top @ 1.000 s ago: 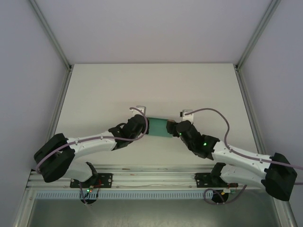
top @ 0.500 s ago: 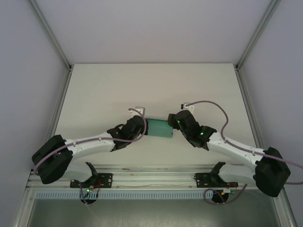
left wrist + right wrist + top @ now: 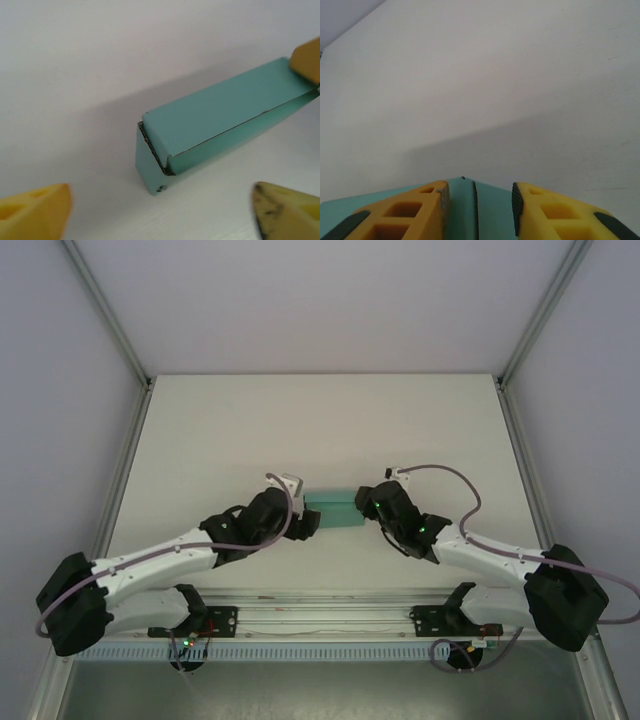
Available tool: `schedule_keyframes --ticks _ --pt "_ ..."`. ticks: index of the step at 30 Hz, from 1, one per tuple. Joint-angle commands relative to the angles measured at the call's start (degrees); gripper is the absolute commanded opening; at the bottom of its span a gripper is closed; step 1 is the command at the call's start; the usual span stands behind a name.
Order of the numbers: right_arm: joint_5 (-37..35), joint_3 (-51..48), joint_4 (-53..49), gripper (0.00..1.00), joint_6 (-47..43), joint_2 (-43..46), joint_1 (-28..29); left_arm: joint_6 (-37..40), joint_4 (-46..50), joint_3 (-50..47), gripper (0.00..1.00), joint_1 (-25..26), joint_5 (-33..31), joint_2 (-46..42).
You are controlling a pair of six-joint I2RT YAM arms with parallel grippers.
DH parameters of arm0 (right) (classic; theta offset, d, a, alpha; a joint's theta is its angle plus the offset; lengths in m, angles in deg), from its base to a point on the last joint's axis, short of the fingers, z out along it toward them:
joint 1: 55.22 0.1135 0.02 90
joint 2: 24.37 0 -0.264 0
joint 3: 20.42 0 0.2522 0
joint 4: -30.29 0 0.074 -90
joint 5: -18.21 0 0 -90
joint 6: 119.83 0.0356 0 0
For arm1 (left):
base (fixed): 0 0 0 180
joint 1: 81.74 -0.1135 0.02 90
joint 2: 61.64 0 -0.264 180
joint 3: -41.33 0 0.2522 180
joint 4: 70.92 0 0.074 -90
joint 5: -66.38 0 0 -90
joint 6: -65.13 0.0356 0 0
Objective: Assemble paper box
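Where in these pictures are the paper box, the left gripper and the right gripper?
paper box (image 3: pixel 220 112): left wrist view, on its top face.
left gripper (image 3: pixel 160 200): left wrist view, midway between its yellow fingertips.
right gripper (image 3: pixel 479 202): right wrist view, midway between its yellow fingertips.

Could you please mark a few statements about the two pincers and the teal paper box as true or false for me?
1. The left pincer is open and touches nothing. True.
2. The paper box is a flat, unfolded sheet. False: it is folded into a long rectangular box.
3. The right pincer straddles one end of the box. True.
4. The box lies at the far edge of the table. False: it lies in the nearer half, between the two pincers.
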Motion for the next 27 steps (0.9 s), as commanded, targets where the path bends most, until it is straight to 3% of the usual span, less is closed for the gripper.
schedule_keyframes --ticks 1,7,13,19,22,27 --pt "1.79 -3.77 -8.82 0.37 1.15 -2.76 0.16 -1.34 7.33 4.60 1.00 -1.93 -0.71 -1.93" --pt "2.21 -4.32 -7.15 0.36 0.57 -3.41 0.14 -7.30 4.95 7.31 1.00 -9.77 8.24 3.74" --pt "1.65 -4.56 -6.40 0.36 0.74 -4.32 0.22 -8.73 -0.29 6.25 0.96 -13.03 14.45 10.17" --pt "2.00 -5.87 -4.42 0.33 0.46 -5.58 0.24 -11.89 -8.09 -1.12 0.72 -13.98 18.95 13.01" --pt "3.13 -7.56 -1.70 0.31 -0.08 -6.12 0.16 -13.51 -12.75 -5.52 0.54 -14.24 20.94 14.76" --pt "5.22 -12.30 5.45 0.23 -1.31 -5.88 0.19 -16.18 -26.74 -14.27 0.29 -14.19 26.08 17.89"
